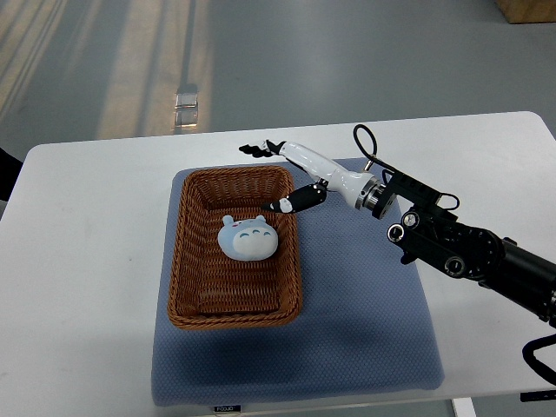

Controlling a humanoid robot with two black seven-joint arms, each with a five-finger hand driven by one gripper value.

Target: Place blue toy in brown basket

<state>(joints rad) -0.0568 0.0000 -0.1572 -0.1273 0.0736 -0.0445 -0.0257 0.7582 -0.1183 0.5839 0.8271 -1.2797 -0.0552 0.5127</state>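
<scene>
So the blue toy is sitting inside the brown basket, roughly in the middle and a bit toward the far half, lying on the woven bottom with its pale face patch up. It's a little round plush thing with small ears, light blue with a whitish belly. The basket is a rectangular wicker one and it sits on a blue-grey mat, toward the mat's left side, and the mat lies on a white table. The right hand comes in on its arm from the right edge, black arm links with a white forearm shell, and it hangs over the far right corner of the basket. Its fingers are spread out and loose and it's got nothing in them: the dark fingertips reach out past the basket's far rim, and the thumb pokes out just over the right rim, close to the toy but not touching it as far as I can see. A thin black cable loops up off the wrist. Beyond the table there's grey floor with a small clear box-like thing on it, can't tell what exactly.
</scene>
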